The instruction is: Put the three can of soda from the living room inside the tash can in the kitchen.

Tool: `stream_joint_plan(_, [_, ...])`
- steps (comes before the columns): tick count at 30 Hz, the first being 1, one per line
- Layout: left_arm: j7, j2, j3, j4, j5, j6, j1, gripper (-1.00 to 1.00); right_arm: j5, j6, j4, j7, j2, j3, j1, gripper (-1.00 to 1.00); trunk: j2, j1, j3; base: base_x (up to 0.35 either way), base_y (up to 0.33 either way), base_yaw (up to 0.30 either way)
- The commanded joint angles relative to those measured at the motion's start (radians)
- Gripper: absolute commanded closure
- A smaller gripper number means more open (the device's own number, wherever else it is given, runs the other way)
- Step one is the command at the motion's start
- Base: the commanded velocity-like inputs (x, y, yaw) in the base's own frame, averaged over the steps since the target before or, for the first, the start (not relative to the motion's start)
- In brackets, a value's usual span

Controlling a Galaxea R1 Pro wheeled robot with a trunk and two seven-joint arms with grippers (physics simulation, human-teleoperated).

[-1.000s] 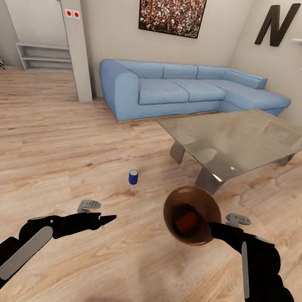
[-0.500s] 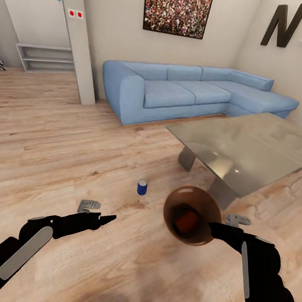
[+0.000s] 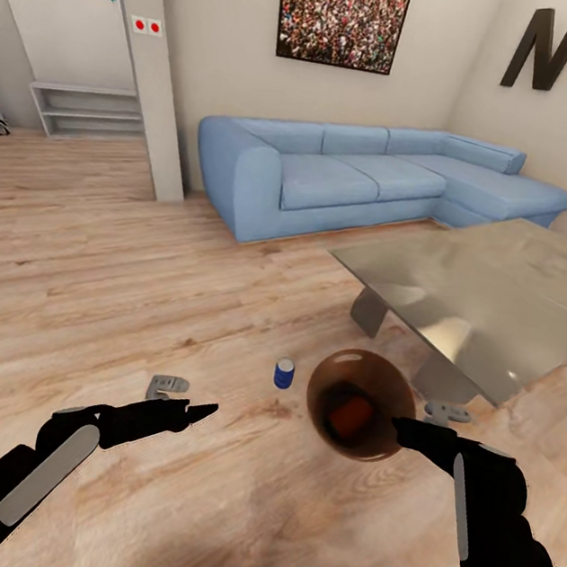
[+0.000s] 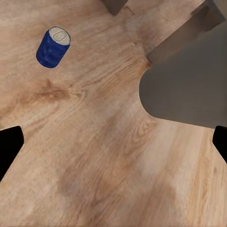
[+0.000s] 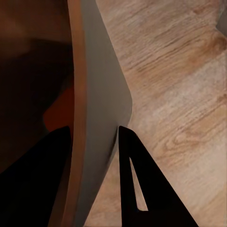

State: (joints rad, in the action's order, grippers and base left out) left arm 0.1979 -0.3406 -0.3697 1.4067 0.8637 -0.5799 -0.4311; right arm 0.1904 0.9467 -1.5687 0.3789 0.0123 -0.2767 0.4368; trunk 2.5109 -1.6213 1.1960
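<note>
Over the wood floor (image 3: pixel 94 273) of the living room, at the left, my left hand (image 3: pixel 201 412) hangs with nothing in it; in the left wrist view its two dark fingertips (image 4: pixel 8 144) sit at opposite edges of the picture with bare boards between them, so it is spread wide. Ahead of it and a little to the right, the dark blue can of soda (image 3: pixel 284 373) stands upright on the floor, silver top up, well apart from that hand and just left of the tash can (image 3: pixel 393 400). The same can shows in the left wrist view (image 4: pixel 53 47), beside the bin's grey outside (image 4: pixel 189 90).

My right hand (image 3: pixel 403 429) holds the tash can by its rim, tilted so its glossy brown inside faces me; the right wrist view shows one finger (image 5: pixel 33 179) inside the bin wall (image 5: pixel 101 109) and the other outside, pinched on it. An orange can of soda (image 3: pixel 350 416) lies at the bottom of the bin.

Farther on, the grey low table (image 3: pixel 499 298) stands at the right, and the blue corner sofa (image 3: pixel 353 180) runs along the far wall.
</note>
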Motion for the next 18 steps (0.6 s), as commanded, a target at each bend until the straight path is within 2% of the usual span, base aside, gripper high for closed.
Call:
stream_joint_plan(1, [0.0, 0.0, 0.0, 0.0, 0.0, 0.0, 0.0, -1.0, -0.022, 0.003, -0.001, 0.002, 0.0, 0.001, 0.0, 1.0, 0.0, 0.0, 0.0, 0.257, 0.214, 0.0])
stream_joint_plan(11, [-0.003, 0.002, 0.0, 0.0, 0.0, 0.001, 0.0, -1.0, -0.022, 0.003, -0.001, 0.002, 0.0, 0.001, 0.0, 1.0, 0.0, 0.0, 0.0, 0.254, 0.196, 0.0])
stream_joint_plan(18, [-0.004, 0.004, 0.0, -0.002, 0.0, 0.004, 0.0, -1.0, -0.022, 0.003, -0.001, 0.002, 0.0, 0.002, 0.0, 1.0, 0.0, 0.0, 0.0, 0.228, 0.04, 0.0])
